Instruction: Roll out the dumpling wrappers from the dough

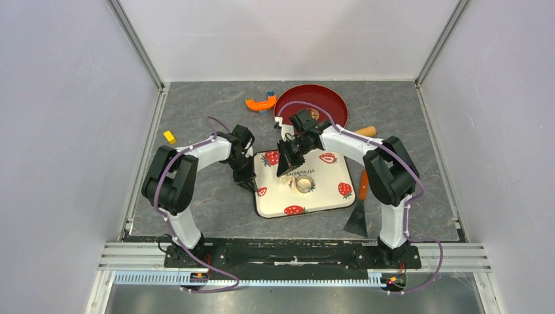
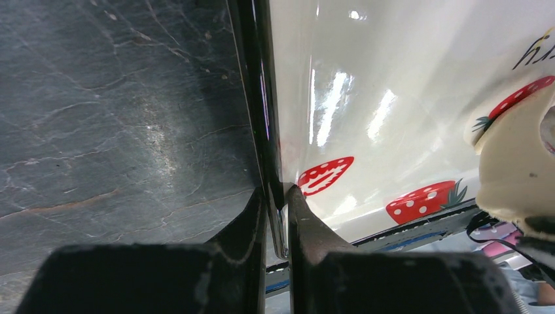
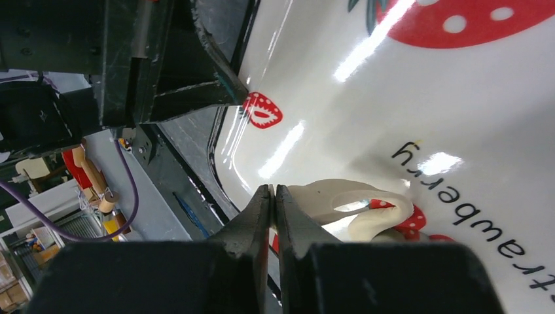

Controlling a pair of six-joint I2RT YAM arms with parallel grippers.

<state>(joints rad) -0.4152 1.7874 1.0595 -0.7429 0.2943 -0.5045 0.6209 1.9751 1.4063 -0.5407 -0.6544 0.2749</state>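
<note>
A white tray point(image 1: 327, 196) printed with strawberries lies at the table's middle. My left gripper point(image 1: 250, 185) is shut on the tray's left rim point(image 2: 280, 226), one finger on each side of the edge. My right gripper point(image 1: 288, 167) hovers over the tray, shut on the edge of a thin pale cream dumpling wrapper point(image 3: 340, 196). The wrapper is lifted and curled over, its far part still on the tray point(image 1: 303, 184). It also shows at the right of the left wrist view point(image 2: 523, 170). I see no separate dough lump.
A red plate point(image 1: 314, 101) stands behind the tray, with an orange curved piece point(image 1: 260, 103) to its left. A tan wooden roller end point(image 1: 368, 131) shows behind my right arm. A scraper with an orange handle point(image 1: 360, 212) lies right of the tray. A yellow block point(image 1: 169, 136) lies far left.
</note>
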